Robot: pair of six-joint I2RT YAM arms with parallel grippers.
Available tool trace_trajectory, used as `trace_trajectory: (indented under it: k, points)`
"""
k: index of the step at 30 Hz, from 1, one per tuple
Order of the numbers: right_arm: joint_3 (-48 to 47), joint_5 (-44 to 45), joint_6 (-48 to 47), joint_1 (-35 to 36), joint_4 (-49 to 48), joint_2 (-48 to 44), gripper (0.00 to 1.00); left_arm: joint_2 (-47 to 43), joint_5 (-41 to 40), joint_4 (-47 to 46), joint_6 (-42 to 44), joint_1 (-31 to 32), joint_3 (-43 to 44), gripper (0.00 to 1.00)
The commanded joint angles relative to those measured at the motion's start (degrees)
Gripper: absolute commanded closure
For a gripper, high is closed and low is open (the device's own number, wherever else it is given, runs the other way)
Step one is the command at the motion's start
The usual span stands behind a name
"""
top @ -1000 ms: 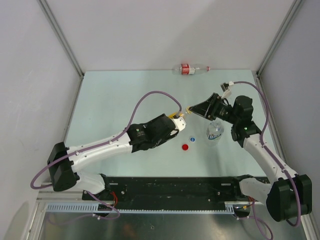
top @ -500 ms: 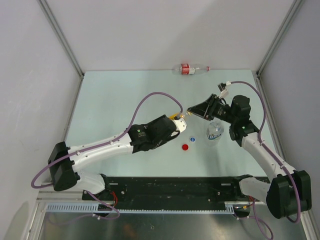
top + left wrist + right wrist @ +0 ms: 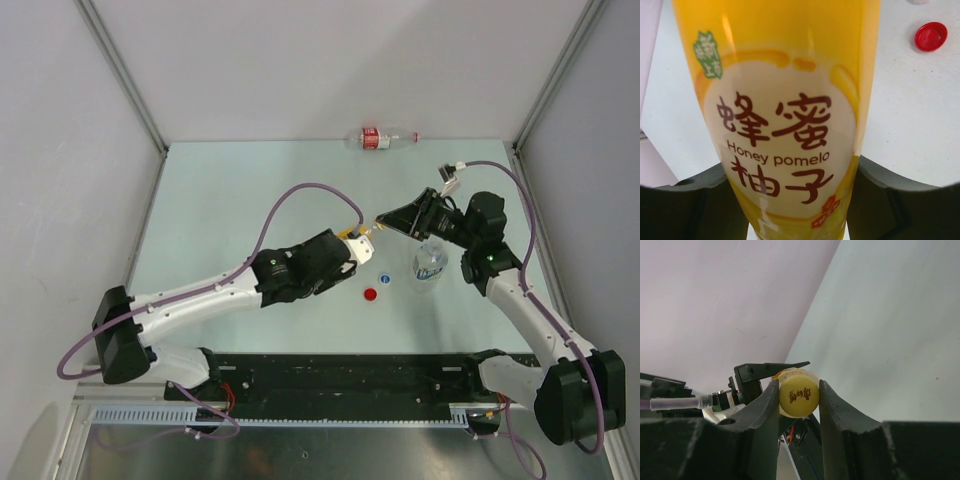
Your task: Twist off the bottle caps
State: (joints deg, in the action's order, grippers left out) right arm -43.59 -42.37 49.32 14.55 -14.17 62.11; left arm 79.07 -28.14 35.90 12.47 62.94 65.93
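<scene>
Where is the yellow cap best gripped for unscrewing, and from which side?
Grip the yellow cap on its round side wall, coming end-on along the axis of the Honey pomelo bottle. Its flat top faces the right gripper, so the fingers meet opposite sides.

pale green table (image 3: 220, 200), matte, w/ walls on 3 sides. slim clear bottle (image 3: 380, 138) w/ red label lies on its side at the far edge, along the back wall, well apart from the rest. nr the front, right of centre: red cap (image 3: 371, 295) flat on the surface, blue cap (image 3: 384, 279) just beyond it & slightly right, not touching. short clear bottle (image 3: 430, 264) stands upright to the right of the blue cap, near but apart.
</scene>
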Motion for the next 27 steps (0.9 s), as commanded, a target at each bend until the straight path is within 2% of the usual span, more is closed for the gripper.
trace_trajectory:
  k: [1, 10, 16, 27]
  points:
    - [-2.2, -3.4, -0.7, 0.7, -5.6, -2.1, 1.0, -3.4, 4.9, -0.5, -0.2, 0.3, 1.7, 1.0]
    - [-2.2, -9.1, -2.2, 0.9, -10.9, -3.0, 1.0, -5.6, 15.6, -0.6, 0.6, 0.3, 2.3, 1.0]
    - [-2.2, -13.5, -2.0, 1.2, -15.3, -3.6, 1.0, -9.6, 26.0, -1.7, 2.3, 0.3, 1.9, 1.0]
    - [-2.2, -17.5, -4.8, 3.7, -20.8, -7.2, 1.0, -16.6, 54.8, -3.4, 6.6, -0.3, 0.2, 1.0]
